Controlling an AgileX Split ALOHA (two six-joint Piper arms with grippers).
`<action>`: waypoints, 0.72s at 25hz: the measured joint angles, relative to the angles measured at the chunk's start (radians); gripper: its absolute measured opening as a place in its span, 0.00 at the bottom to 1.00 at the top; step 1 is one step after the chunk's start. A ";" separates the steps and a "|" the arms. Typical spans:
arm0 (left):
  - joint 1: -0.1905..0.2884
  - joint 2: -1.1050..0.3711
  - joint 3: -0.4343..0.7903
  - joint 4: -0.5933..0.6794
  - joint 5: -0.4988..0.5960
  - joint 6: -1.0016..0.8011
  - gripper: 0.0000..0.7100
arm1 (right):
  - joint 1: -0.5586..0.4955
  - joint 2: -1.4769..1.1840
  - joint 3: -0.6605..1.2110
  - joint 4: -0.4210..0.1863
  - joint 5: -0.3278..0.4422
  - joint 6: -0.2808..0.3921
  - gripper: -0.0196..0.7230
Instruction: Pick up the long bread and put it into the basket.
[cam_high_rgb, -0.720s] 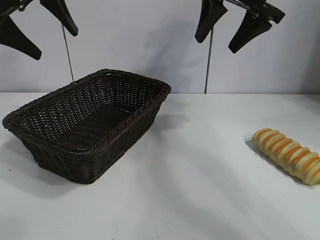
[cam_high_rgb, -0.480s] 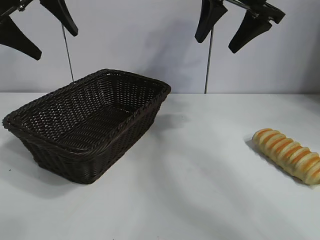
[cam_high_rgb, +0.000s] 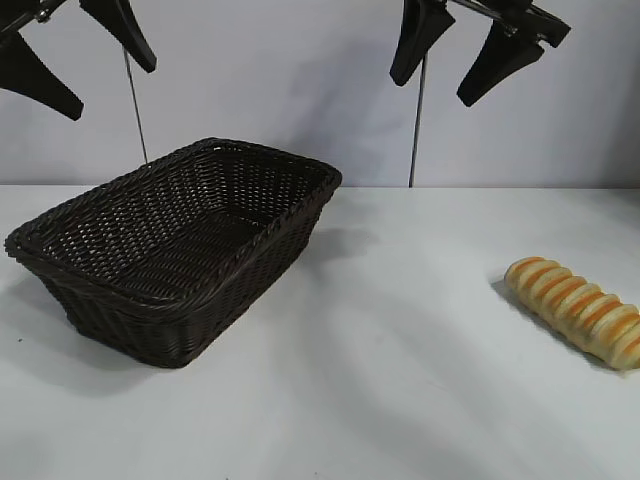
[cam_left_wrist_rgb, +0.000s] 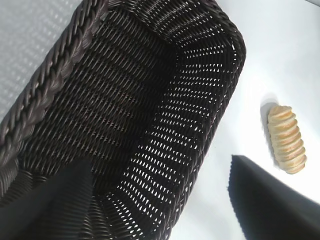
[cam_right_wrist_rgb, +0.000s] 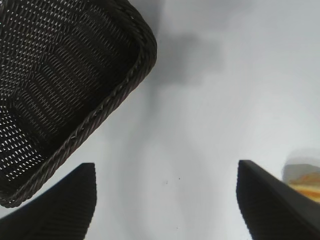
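Note:
The long bread (cam_high_rgb: 577, 311), pale yellow with orange ridges, lies on the white table at the right edge; it also shows in the left wrist view as the long bread (cam_left_wrist_rgb: 286, 138) and partly in the right wrist view as the long bread (cam_right_wrist_rgb: 305, 180). The dark-brown wicker basket (cam_high_rgb: 270, 225) stands at the left with nothing in it; its rim shows as the basket (cam_left_wrist_rgb: 60, 65) and the basket (cam_right_wrist_rgb: 122, 92). High above it hangs my left gripper (cam_high_rgb: 98, 68), open and holding nothing. My right gripper (cam_high_rgb: 440, 78) hangs open and high over the table's middle, well left of the bread.
A pale wall stands behind the table with two thin vertical rods (cam_high_rgb: 417, 120) against it. Bare white tabletop (cam_high_rgb: 400, 350) stretches between basket and bread.

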 joint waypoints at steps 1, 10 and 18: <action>0.000 0.000 0.000 0.000 0.000 0.000 0.77 | 0.000 0.000 0.000 0.000 0.000 0.000 0.78; 0.000 0.000 0.000 0.000 -0.021 0.000 0.77 | 0.000 0.000 0.000 0.000 -0.001 0.000 0.78; 0.000 0.000 0.000 0.000 0.000 0.000 0.77 | 0.000 0.000 0.000 0.000 -0.001 0.000 0.78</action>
